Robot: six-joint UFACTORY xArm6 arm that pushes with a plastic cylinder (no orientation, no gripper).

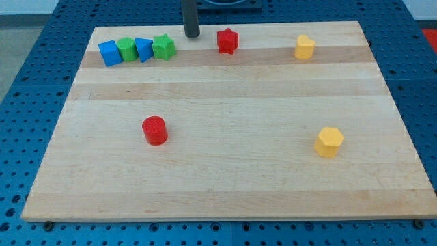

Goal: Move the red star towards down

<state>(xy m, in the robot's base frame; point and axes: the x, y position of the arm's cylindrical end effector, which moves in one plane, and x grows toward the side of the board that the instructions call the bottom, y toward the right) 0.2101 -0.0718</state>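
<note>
The red star [227,40] sits near the counter [218,171]'s top edge. The tool, a bare rod with no jaws, rests its tip [192,35] just left of it; pushing from there risks sliding the star sideways rather than down.

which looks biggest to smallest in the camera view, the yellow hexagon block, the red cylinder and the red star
1. Yellow hexagon block and red cylinder: they look about alike, so I won't rank them.
2. Red star: it looks smallest, but it sits near the view's top, possibly farther from the camera, so its true size is unsure.
</note>
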